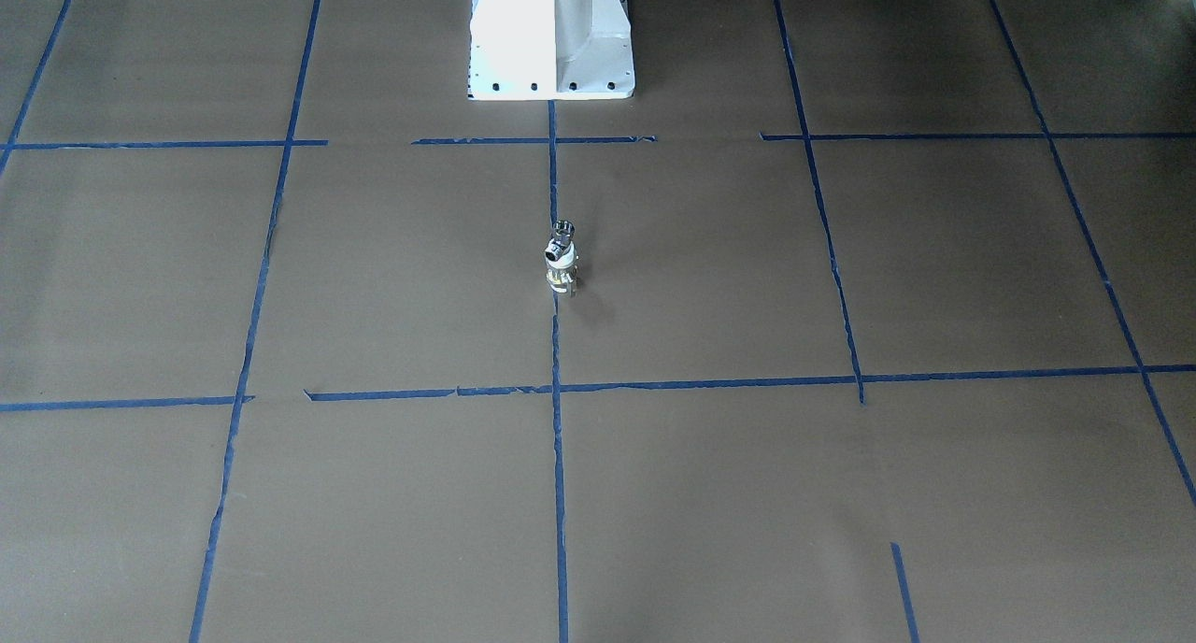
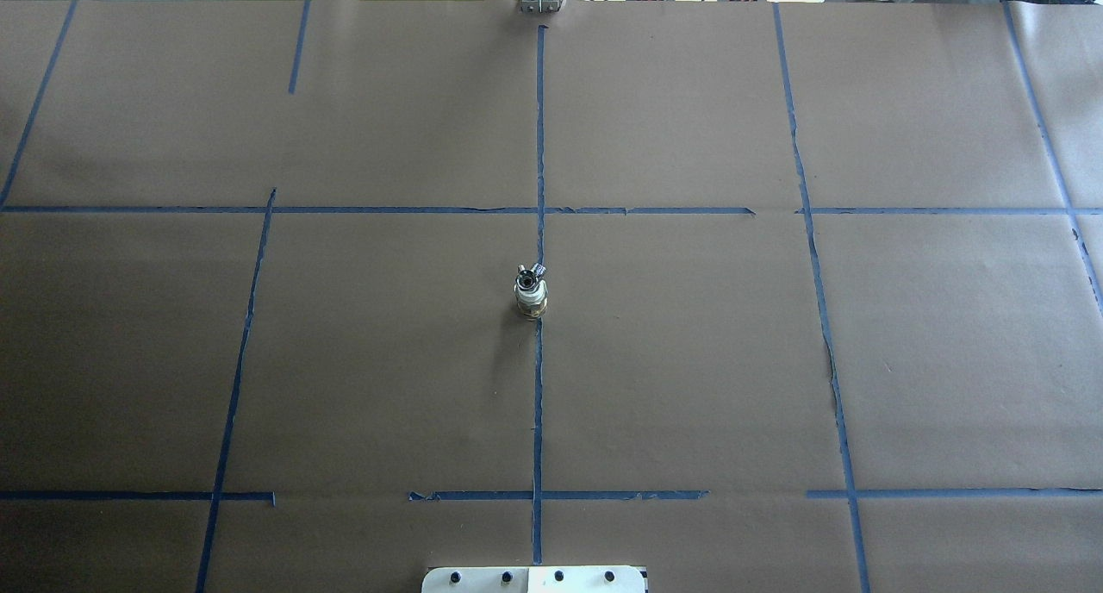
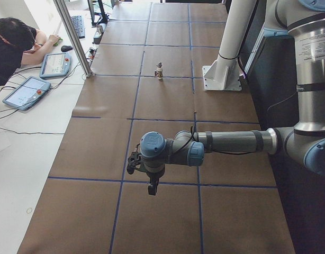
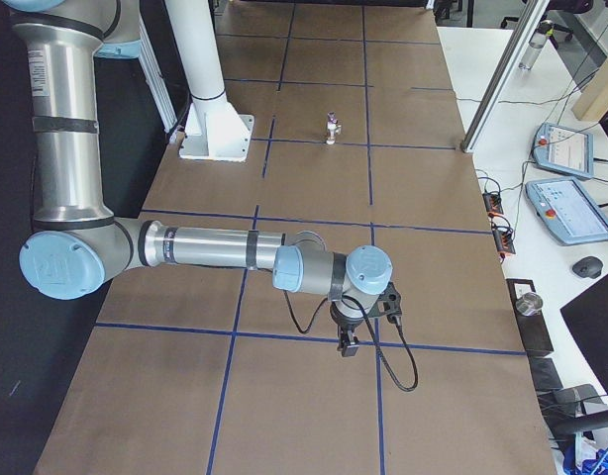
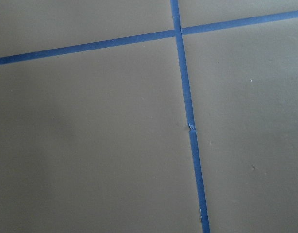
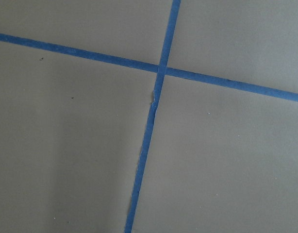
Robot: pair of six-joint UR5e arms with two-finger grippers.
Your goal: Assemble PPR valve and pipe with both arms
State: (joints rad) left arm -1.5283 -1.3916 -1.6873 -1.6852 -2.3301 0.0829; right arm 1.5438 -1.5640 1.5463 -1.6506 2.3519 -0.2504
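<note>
a small stubby ppr valve (image 1: pixel 561 277) with white plastic ends and a brassy-silver middle stands upright on the centre blue tape line (image 1: pixel 559 456) of the brown paper table (image 1: pixel 841 493), a tiny shiny chrome t-shaped pipe (image 1: pixel 563 235) apparently seated on top, though too small to tell if truly joined. both look light, rigid and slick, easy to topple, so a hold low on the valve's body seems safest. the left gripper (image 3: pixel 151 188) and right gripper (image 4: pixel 349 345) hang well apart from them, both empty, seen only side-on, so how far open they are cannot be told.
</note>
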